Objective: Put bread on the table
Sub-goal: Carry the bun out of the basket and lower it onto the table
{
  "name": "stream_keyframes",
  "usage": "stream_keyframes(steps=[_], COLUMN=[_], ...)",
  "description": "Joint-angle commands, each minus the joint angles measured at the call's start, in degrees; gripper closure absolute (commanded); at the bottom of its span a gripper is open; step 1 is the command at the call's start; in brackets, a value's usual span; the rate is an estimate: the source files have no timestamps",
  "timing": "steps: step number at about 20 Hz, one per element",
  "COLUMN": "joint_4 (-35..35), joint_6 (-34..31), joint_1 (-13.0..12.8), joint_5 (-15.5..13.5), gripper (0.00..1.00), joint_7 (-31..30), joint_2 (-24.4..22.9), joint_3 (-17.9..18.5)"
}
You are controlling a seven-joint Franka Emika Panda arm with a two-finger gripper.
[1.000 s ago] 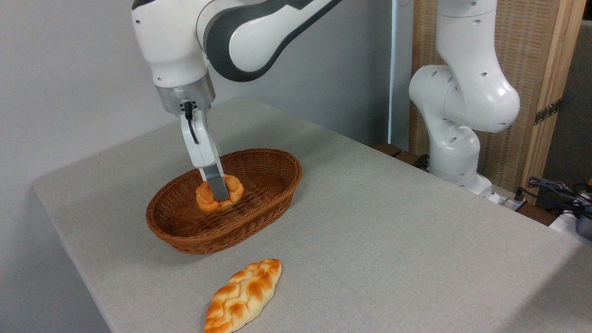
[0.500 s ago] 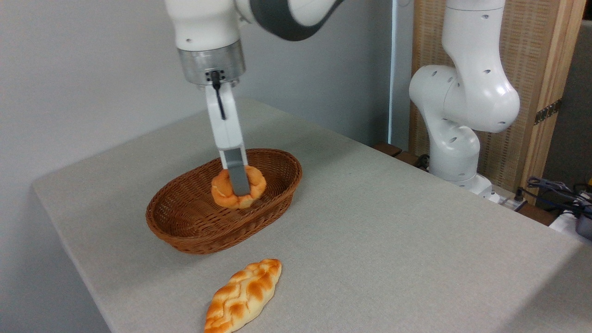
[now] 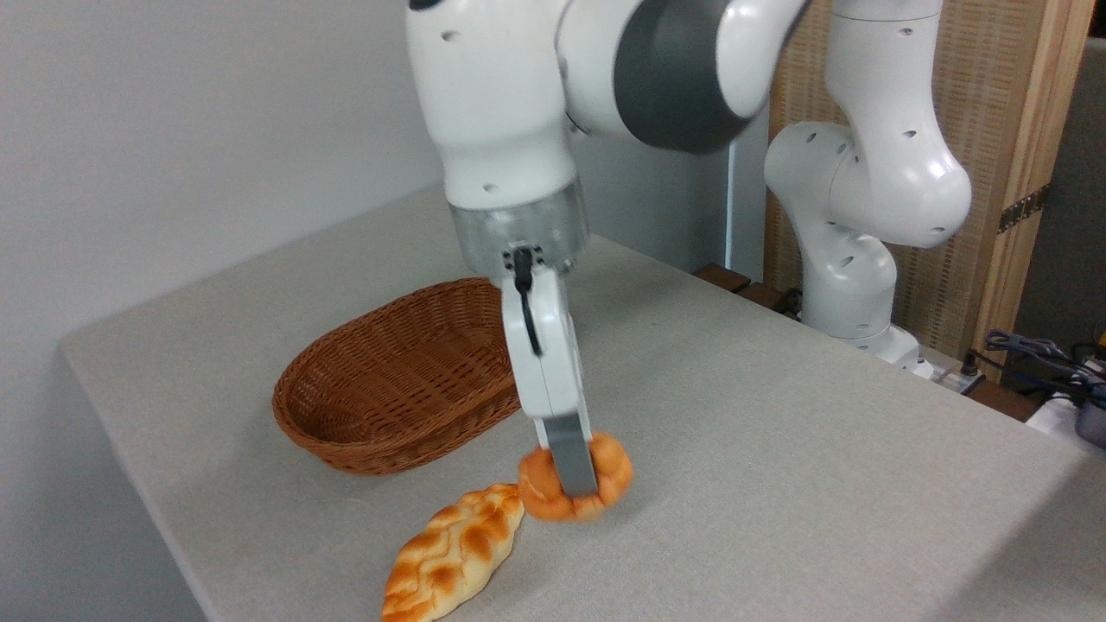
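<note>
The bread [image 3: 605,484], a small round golden-orange bun, hangs over the grey table [image 3: 778,449], right of the braided loaf and in front of the basket. My gripper [image 3: 577,484] is shut on it, with the near grey finger [image 3: 570,456] running down across the bun's front and the other finger hidden behind it. The bun is clear of the tabletop.
A brown oval wicker basket [image 3: 397,380] sits at the left-centre of the table, with nothing in it. A long braided loaf [image 3: 454,553] lies near the front edge. The arm's white base [image 3: 855,259] stands beyond the table's right side, with cables [image 3: 1037,354] beside it.
The gripper carried the bun up out of the basket, then right and toward the table's front, and still holds it above the tabletop. The basket now holds nothing.
</note>
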Motion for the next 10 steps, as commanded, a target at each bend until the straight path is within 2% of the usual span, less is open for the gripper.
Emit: stream_keyframes(steps=[1,2,3,4,5,10], joint_4=[-1.69,-1.69,-1.78,-1.86,-1.95,-2.04], joint_6=[4.49,4.58,4.58,4.58,4.49,4.49], joint_1=[-0.32,-0.32,-0.32,-0.32,-0.32,-0.75], joint_5=[3.02,3.9,4.43,4.53,4.53,3.39], gripper=[0.36,0.22,0.17,0.02,0.0,0.0], joint_7=[2.68,2.86,2.95,2.86,2.77,2.16], joint_2=[0.65,0.74,0.83,1.01,1.1,2.5], joint_3=[2.73,2.74,2.74,2.74,2.74,2.47])
